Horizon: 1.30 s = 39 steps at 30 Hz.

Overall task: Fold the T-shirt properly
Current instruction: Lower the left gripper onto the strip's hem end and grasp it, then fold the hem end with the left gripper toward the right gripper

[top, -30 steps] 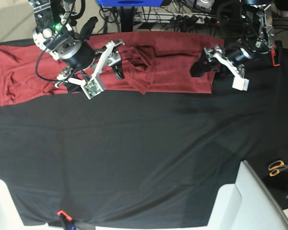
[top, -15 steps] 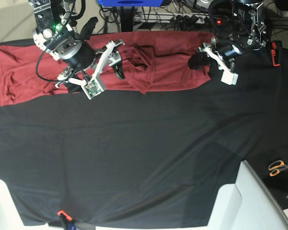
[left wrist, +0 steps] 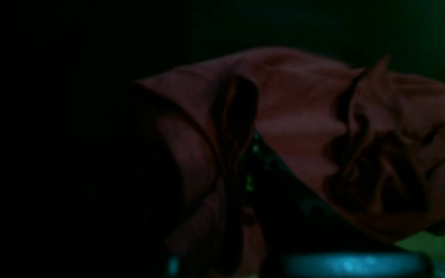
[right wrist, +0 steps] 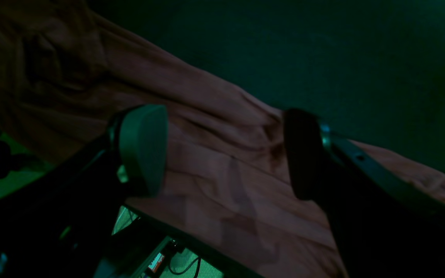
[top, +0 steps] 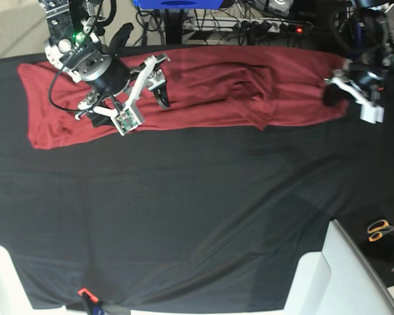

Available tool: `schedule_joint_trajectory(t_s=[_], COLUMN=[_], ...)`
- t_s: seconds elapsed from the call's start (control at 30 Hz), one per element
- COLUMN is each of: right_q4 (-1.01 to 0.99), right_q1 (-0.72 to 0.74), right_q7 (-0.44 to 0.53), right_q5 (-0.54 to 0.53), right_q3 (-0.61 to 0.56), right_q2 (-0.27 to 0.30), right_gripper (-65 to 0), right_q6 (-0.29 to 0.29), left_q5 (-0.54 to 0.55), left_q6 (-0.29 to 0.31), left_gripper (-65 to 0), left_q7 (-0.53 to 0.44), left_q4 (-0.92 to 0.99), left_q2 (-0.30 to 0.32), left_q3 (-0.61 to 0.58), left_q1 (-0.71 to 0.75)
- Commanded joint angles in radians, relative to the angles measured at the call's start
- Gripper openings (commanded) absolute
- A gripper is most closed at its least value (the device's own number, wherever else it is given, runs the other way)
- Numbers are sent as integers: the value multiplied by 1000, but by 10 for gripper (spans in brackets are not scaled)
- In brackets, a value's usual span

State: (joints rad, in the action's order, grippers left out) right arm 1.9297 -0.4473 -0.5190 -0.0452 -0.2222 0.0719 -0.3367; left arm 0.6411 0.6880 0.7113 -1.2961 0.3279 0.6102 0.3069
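The maroon T-shirt lies stretched in a long band across the far side of the black tablecloth, with a bunched fold near its middle. My left gripper is at the shirt's right end, shut on its edge. In the dark left wrist view, pinched and wrinkled fabric takes up the middle and right of the frame and the fingers are hard to make out. My right gripper hovers open over the shirt's left part. The right wrist view shows its two fingers spread wide with wrinkled fabric beneath them.
Orange-handled scissors lie at the right edge. White panels stand at the near right corner and the near left corner. An orange clamp sits at the front edge. Cables and a blue object lie behind the table.
My left gripper has moved right, pulling the shirt with it. The shirt's left end has slid in from the table's left edge and the band looks straighter. My right arm has stayed in place.
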Motion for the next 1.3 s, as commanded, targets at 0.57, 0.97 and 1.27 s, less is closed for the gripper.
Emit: schedule_joint_trajectory(t_s=[0.57,0.97,1.27], right_q4=[17,24,24], right_q1=[3,0,0], right_q7=[23,24,24], right_q5=[-11,-12,-12], right_q3=[-1,91,189], right_q2=[1,-16,-59], right_gripper=[-210,-212,-212], right_q6=[-6,-3,-9], left_q5=[19,24,27], left_q6=[-104,-241,-258], left_gripper=[-650,-650,-650], left_q7=[-17,-17,-17], left_q4=[-474,-455,-327], left_q2=[-69,-86,-131], left_q3=[-442,-740,-841], left_q1=[137,1,-79])
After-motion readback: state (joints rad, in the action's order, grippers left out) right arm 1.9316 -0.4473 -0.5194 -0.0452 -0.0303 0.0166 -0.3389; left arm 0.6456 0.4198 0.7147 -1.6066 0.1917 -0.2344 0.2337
